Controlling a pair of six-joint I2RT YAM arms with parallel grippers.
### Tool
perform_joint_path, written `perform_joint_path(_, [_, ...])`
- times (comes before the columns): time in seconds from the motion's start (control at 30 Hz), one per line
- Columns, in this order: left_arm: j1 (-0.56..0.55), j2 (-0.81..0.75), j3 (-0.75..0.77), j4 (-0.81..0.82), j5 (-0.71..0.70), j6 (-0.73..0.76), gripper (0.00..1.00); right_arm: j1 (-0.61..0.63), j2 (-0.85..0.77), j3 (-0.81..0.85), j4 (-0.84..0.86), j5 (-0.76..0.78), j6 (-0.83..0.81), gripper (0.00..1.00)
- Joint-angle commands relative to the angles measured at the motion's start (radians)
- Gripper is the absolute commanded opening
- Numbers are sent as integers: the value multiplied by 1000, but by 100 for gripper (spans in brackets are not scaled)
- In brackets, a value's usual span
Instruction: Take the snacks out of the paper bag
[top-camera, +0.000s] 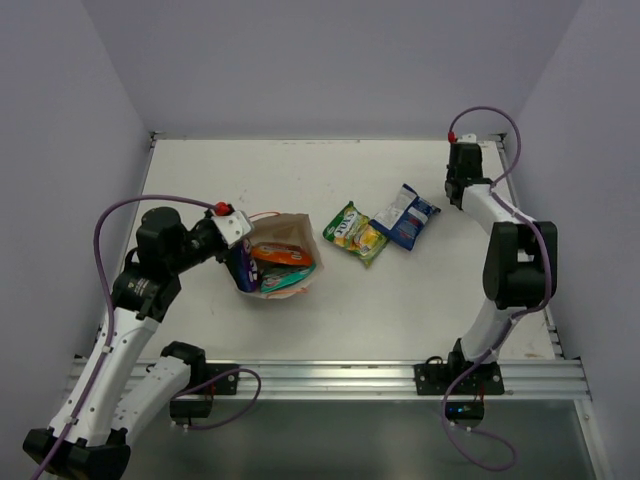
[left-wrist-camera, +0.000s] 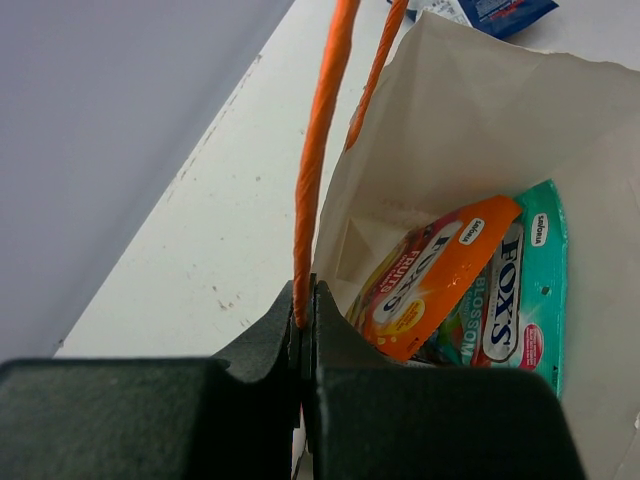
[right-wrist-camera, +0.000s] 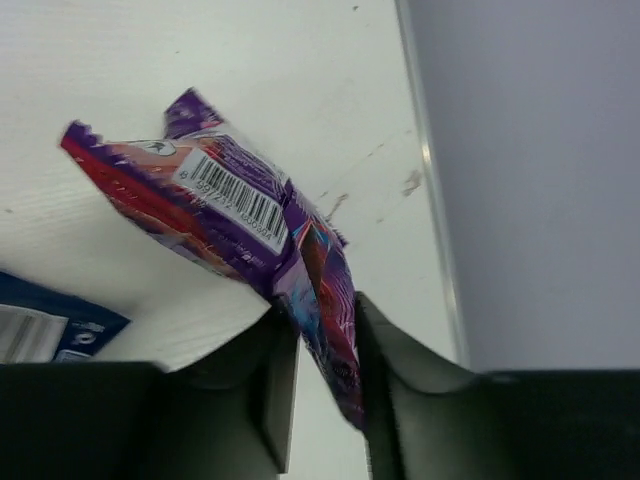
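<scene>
The beige paper bag (top-camera: 288, 232) stands upright left of centre, mouth facing up. My left gripper (top-camera: 240, 262) is shut on one of its orange loop handles (left-wrist-camera: 318, 150), pinched at the fingertips (left-wrist-camera: 303, 300). Inside the bag (left-wrist-camera: 480, 110) lie an orange packet (left-wrist-camera: 440, 280) and a teal-pink packet (left-wrist-camera: 535, 290). A green-yellow packet (top-camera: 355, 232) and a blue-white packet (top-camera: 405, 215) lie on the table to the right of the bag. My right gripper (top-camera: 453, 192), at the far right, is opening around a purple packet (right-wrist-camera: 215, 200), just above the table.
The white table (top-camera: 400, 300) is walled on the left, back and right. The right wall stands close to my right gripper. A corner of the blue-white packet (right-wrist-camera: 50, 335) lies just left of the right fingers. A metal rail (top-camera: 330, 375) runs along the near edge.
</scene>
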Motion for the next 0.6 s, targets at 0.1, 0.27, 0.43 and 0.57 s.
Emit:
perform_joint_path(0.1, [-2, -10, 24, 12, -9, -2, 0, 69, -97, -57, -53, -57, 232, 74])
perform_joint_path(0.27, [-4, -4, 37, 4, -12, 3, 0, 241, -360, -129, -76, -270, 91, 77])
perform_joint_path(0.43, [-4, -6, 43, -17, -26, 15, 0, 503, -570, -64, -198, -525, -37, 78])
perform_joint_path(0.57, [-5, -9, 63, -40, -44, 35, 0, 780, -605, 31, -267, -616, -150, 77])
